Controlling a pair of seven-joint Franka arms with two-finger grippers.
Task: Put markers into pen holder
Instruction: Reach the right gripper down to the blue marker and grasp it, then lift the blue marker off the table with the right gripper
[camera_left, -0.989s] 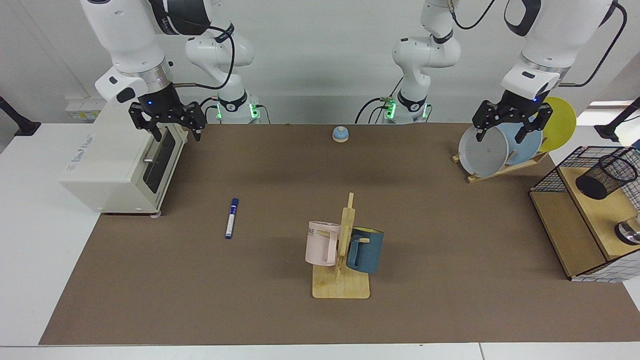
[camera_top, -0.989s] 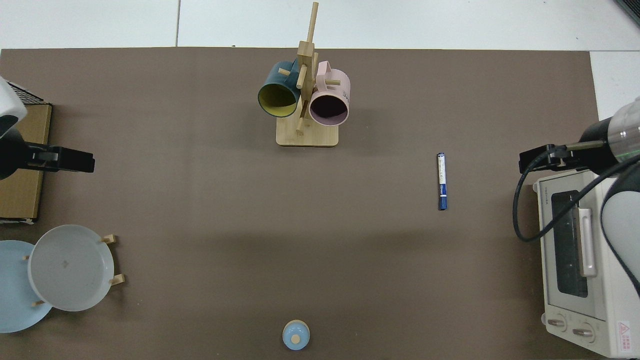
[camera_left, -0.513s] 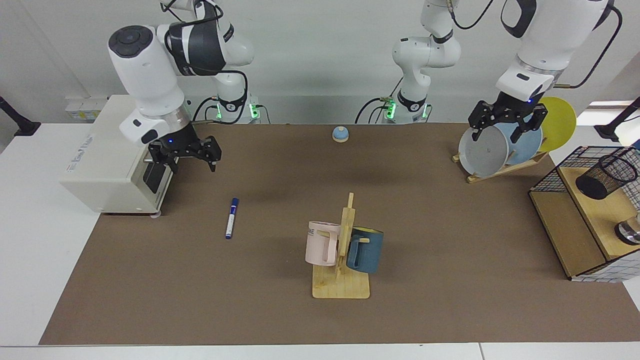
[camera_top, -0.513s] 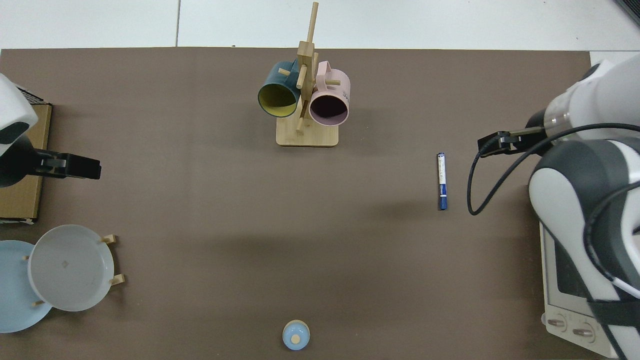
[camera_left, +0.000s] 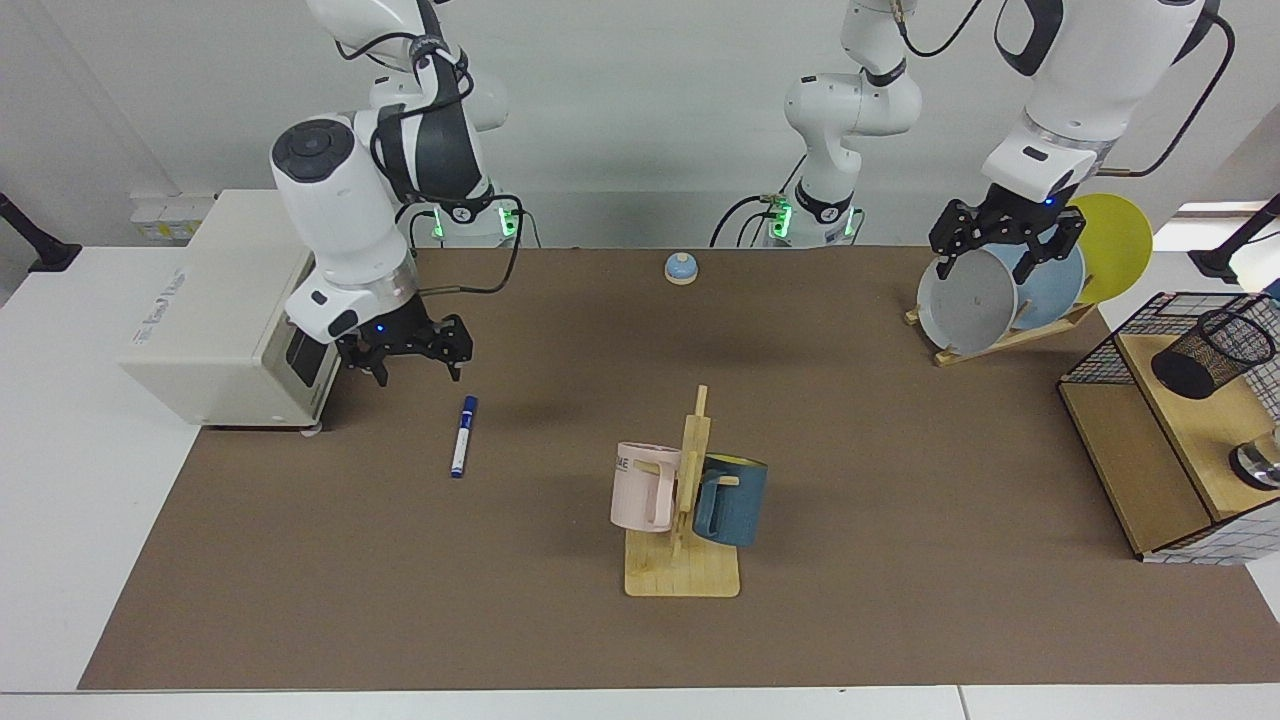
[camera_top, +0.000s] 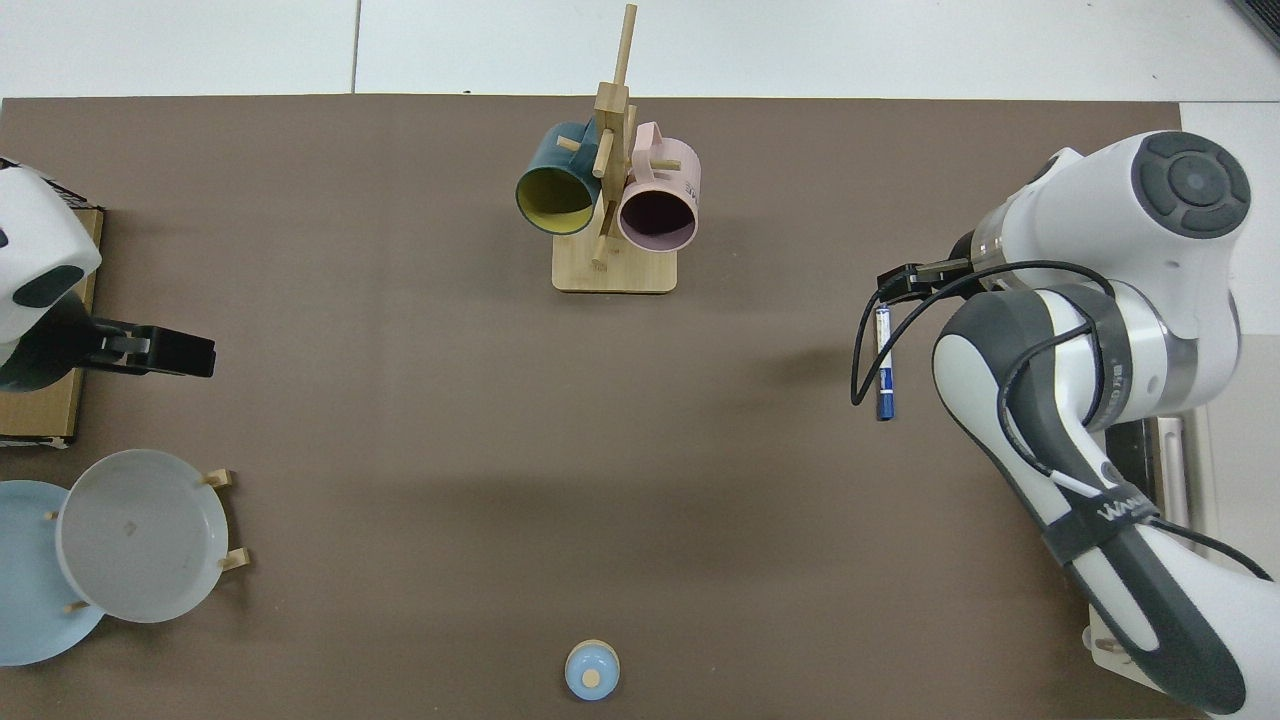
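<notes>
The marker (camera_left: 463, 436), white with a dark blue cap, lies flat on the brown mat, and the top view shows this marker (camera_top: 884, 365) partly crossed by a black cable. My right gripper (camera_left: 418, 372) hangs open just behind the marker and slightly above it, holding nothing. From above, the right gripper (camera_top: 903, 285) sits over the marker's uncapped end. The pen holder (camera_left: 1212, 352), a black mesh cup, leans tilted on the wooden shelf at the far side. My left gripper (camera_left: 992, 265) waits open high in front of the plates, seen from above as a black bar, the left gripper (camera_top: 185, 353).
A cream toaster oven (camera_left: 225, 310) stands close beside the right arm. A wooden mug tree (camera_left: 685, 500) with a pink and a blue mug is mid-table. Plates lean in a rack (camera_left: 985, 300). A wire basket frame (camera_left: 1110, 350) surrounds the shelf. A small blue knob (camera_left: 681, 268) sits at the back.
The right arm swung down and away from the oven until its open gripper hangs beside the marker. The left gripper drifted slightly toward the table's middle. The marker has not moved.
</notes>
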